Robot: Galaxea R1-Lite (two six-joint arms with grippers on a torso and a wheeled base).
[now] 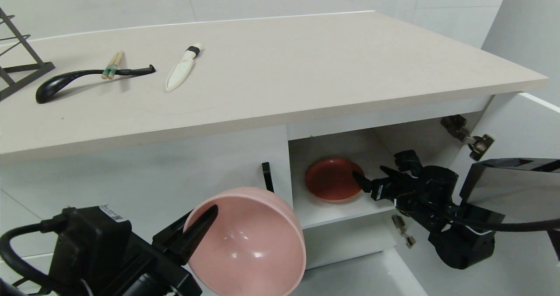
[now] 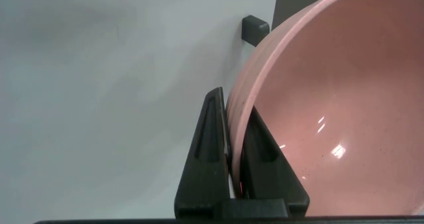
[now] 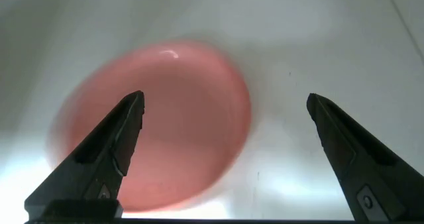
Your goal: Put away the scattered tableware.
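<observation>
My left gripper (image 1: 199, 219) is shut on the rim of a pink bowl (image 1: 249, 243), held on its side low in front of the closed cabinet door; the fingers (image 2: 215, 144) pinch the bowl's wall (image 2: 331, 118). Inside the open cabinet a red plate (image 1: 332, 180) lies on the shelf (image 1: 341, 215). My right gripper (image 1: 369, 173) is open just in front of the red plate (image 3: 159, 151), with nothing between its spread fingers (image 3: 106, 151). On the countertop lie a black spoon (image 1: 74, 79), a pair of chopsticks (image 1: 112, 65) across its handle, and a white sheathed knife (image 1: 181, 68).
A dark wire rack (image 1: 17, 64) stands at the counter's far left. The closed door carries a black handle (image 1: 267, 176). The right cabinet door is swung open, its hinge (image 1: 477, 141) beside my right arm. The counter's right half is bare.
</observation>
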